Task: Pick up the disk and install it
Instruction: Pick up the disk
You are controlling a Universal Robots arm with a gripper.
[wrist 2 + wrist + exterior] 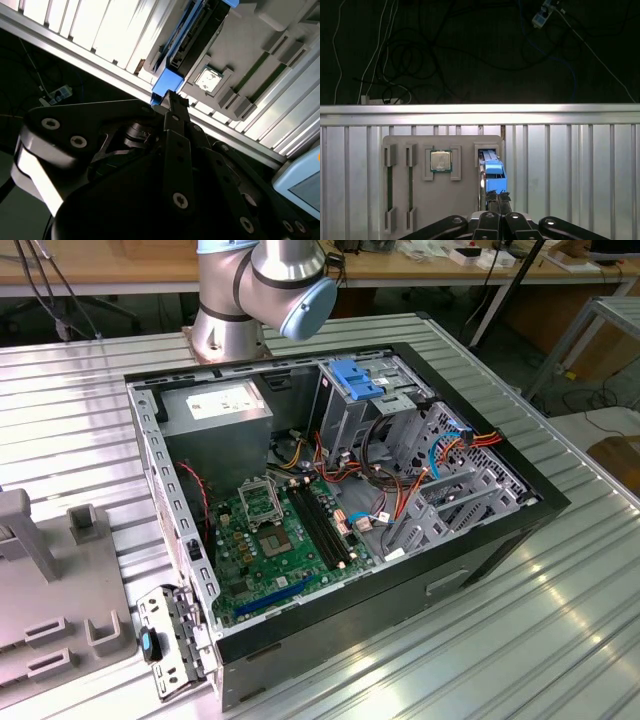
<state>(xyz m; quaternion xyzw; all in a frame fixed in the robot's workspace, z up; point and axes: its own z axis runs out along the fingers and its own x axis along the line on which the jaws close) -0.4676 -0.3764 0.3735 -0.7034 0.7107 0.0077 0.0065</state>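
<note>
1. In the exterior view the arm [262, 290] is cut off by the top edge just above its base joint.
2. The grey fixture tray [60, 575] runs out past that view's left edge.
3. Bundled cables [400, 475] and sheet metal hide the inside of the drive cage [345, 420].
4. In the first wrist view the gripper [498, 195] covers the near end of the disk [493, 172], and the bottom edge cuts the gripper's body. Whether it clasps the disk cannot be told.
5. In the second wrist view the disk passes out at the top edge, and the gripper's dark body hides part of the floor.
6. The floor beyond the table [580, 170] is too dark to make out.
</note>
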